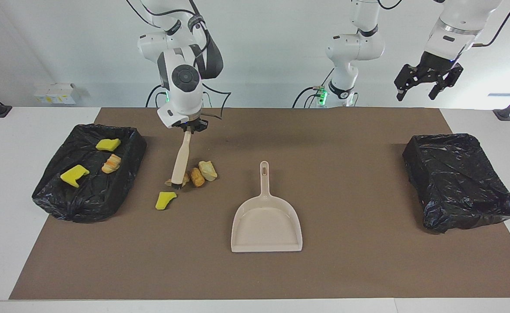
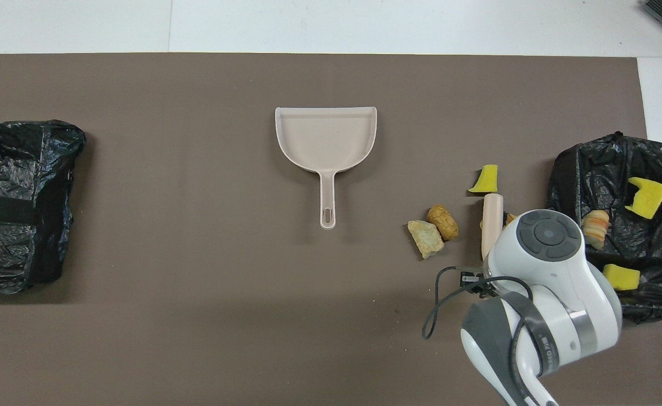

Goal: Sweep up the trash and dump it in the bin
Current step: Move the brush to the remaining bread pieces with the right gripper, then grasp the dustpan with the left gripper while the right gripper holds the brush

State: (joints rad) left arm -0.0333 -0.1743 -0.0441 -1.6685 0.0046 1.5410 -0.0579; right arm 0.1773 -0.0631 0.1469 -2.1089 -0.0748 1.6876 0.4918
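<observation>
My right gripper (image 1: pixel 188 127) clamps a brush (image 1: pixel 180 163) against four trash chunks (image 1: pixel 197 177) near the empty dustpan (image 1: pixel 266 226); three chunks lie in the bin (image 1: pixel 87 174); left gripper (image 1: pixel 427 82) waits open.

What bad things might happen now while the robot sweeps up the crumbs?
1. The brush, held by the right gripper, is pushing a tan lump into two more lumps; they might scatter sideways instead of heading for the dustpan.
2. The yellow piece lies off the brush's path and may get left on the mat.
3. Nobody holds the dustpan: the left gripper waits up high, so shoved lumps might slide it away.
</observation>
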